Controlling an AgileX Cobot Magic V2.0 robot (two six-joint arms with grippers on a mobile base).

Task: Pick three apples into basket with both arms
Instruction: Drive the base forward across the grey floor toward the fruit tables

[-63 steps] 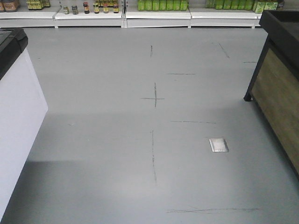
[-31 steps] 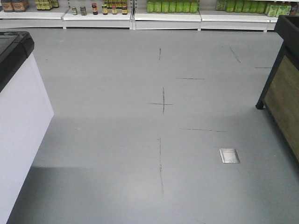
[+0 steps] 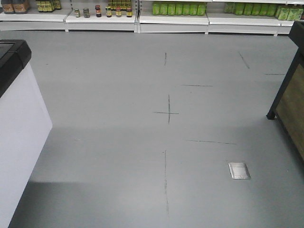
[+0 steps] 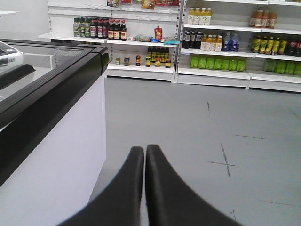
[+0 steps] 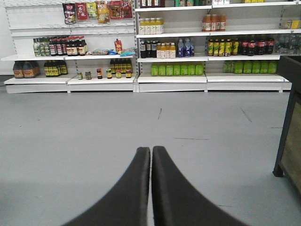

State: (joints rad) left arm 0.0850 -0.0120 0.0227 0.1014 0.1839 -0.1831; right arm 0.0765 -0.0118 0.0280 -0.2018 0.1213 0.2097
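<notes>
No apples and no basket show in any view. My left gripper (image 4: 145, 149) is shut and empty, its two black fingers pressed together, pointing over the grey floor beside a white chest freezer (image 4: 51, 155). My right gripper (image 5: 151, 151) is shut and empty too, pointing over open grey floor toward the shop shelves. Neither gripper nor arm shows in the front view.
A white freezer with a black rim (image 3: 19, 123) stands at the left. A black-framed wooden stand (image 3: 290, 102) stands at the right, also in the right wrist view (image 5: 289, 136). Shelves of bottles and jars (image 3: 142, 12) line the back. A metal floor plate (image 3: 239, 170) lies lower right.
The front view has shifted: floor marks, metal plate and wooden stand moved right and down in the picture, and the freezer's edge moved down. The base is moving.
</notes>
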